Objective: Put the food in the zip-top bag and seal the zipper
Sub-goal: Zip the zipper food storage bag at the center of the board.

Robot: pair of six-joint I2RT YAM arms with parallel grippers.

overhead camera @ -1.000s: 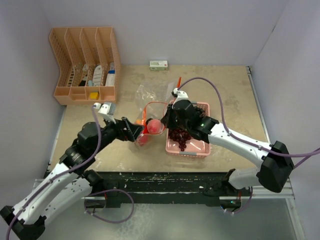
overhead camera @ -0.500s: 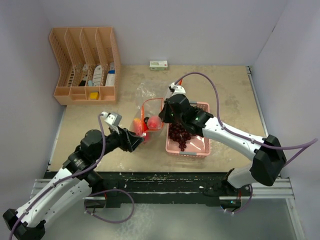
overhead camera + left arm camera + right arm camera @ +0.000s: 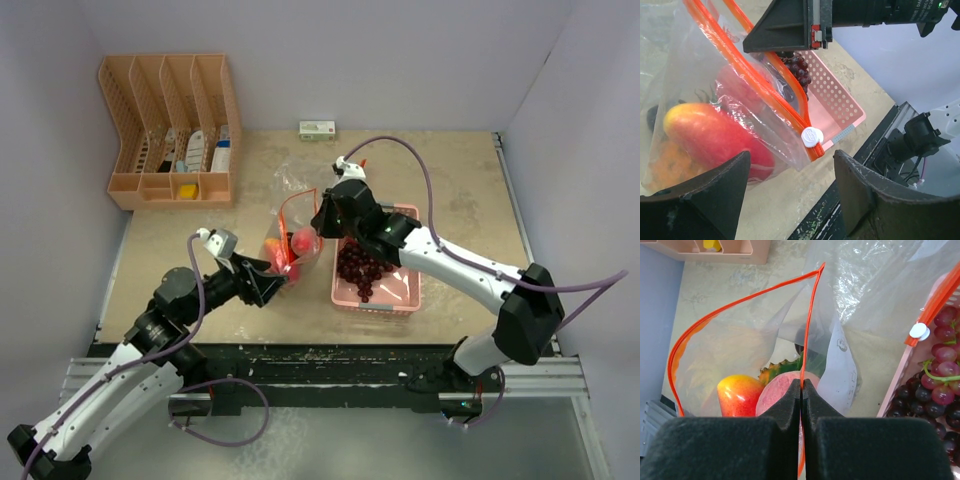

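Note:
The zip-top bag (image 3: 297, 232) with an orange zipper (image 3: 812, 315) stands open at mid table. My right gripper (image 3: 801, 385) is shut on the bag's orange rim and holds it up. Inside lie a red-yellow fruit (image 3: 740, 392), a pink peach (image 3: 777, 390) and the pineapple's green leaves (image 3: 785, 367). My left gripper (image 3: 790, 165) is part open high above the table beside the bag's near corner. The white slider (image 3: 811, 136) hangs just beyond its fingertips, with nothing between them. Dark purple grapes (image 3: 360, 270) lie in the pink tray (image 3: 405, 295) to the right of the bag.
A peach-coloured desk organizer (image 3: 170, 130) with small items stands at the back left. A small white box (image 3: 318, 129) lies against the back wall. Walls close in the table on the left, back and right.
My right gripper has drawn the bag's rim up and toward the back left, so the bag stands taller. My left gripper has backed toward the near edge and its jaws have narrowed somewhat.

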